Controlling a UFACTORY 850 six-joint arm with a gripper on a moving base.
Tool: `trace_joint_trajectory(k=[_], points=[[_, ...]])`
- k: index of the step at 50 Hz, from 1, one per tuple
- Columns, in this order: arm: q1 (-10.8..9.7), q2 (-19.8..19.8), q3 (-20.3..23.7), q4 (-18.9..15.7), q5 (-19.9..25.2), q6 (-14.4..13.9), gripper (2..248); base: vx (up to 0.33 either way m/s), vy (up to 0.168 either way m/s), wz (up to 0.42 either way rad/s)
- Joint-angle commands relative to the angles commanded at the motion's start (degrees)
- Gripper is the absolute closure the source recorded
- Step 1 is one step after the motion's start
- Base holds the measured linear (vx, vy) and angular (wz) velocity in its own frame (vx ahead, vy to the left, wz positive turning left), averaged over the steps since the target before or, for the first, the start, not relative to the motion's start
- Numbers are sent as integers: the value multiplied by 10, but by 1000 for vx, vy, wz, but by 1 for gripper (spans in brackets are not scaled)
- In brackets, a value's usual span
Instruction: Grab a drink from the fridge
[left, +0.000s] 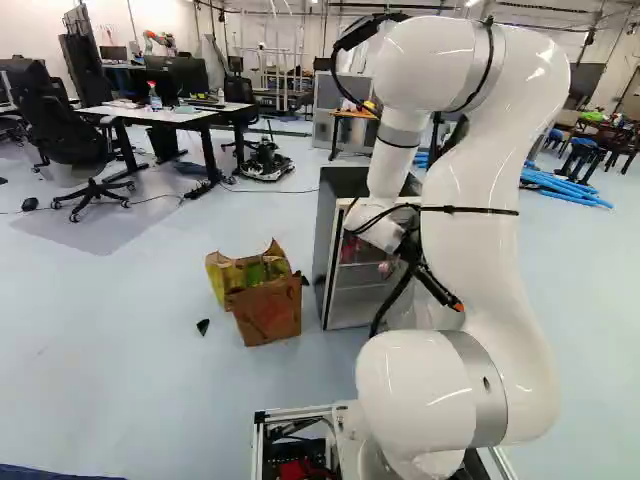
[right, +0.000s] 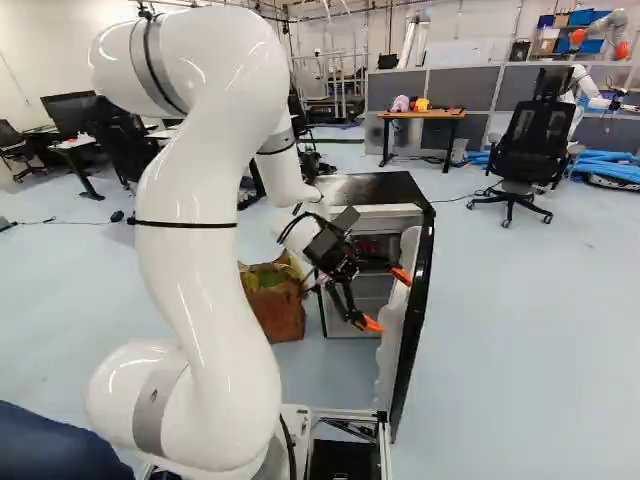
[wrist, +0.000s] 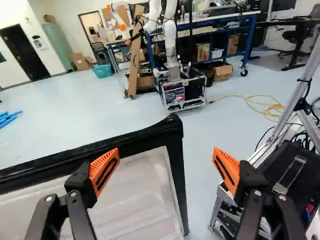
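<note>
Right of the open brown container, the fridge: a small fridge with a black top and grey sides (left: 328, 215) is standing on the pale floor, its front facing the near side.
Fridge door: the black-edged door (right: 415, 310) is hanging open, reaching from the fridge's right side towards the near side and showing its white moulded inner lining (wrist: 137, 195).
Drink: I cannot tell where it is lying; a small reddish patch (left: 387, 269) is showing at the fridge's interior, too small to name.
White jointed arm: the arm (right: 210, 250) is rising at the near side and bending down towards the fridge.
Pincer: the black two-fingered gripper (right: 386, 298) is hovering before the fridge, beside the door lining; its orange pads (wrist: 104, 172) are standing wide apart, gripping nothing, with the door's corner showing ahead between them.
Container: the open brown container of paper or card (left: 268, 312) is sitting just left of the fridge, showing yellow-green inside.
Dark scrap: a small black piece (left: 203, 326) is lying left of the container.
Far side: a white-topped desk (left: 165, 113) is standing left, a black office chair (right: 530, 140) right.
</note>
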Motion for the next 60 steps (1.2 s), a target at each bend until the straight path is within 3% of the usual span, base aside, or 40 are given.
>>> trace_joint_trajectory(k=[60], points=[[-158,-51,-146,31,-86,0,3,0,0,0]])
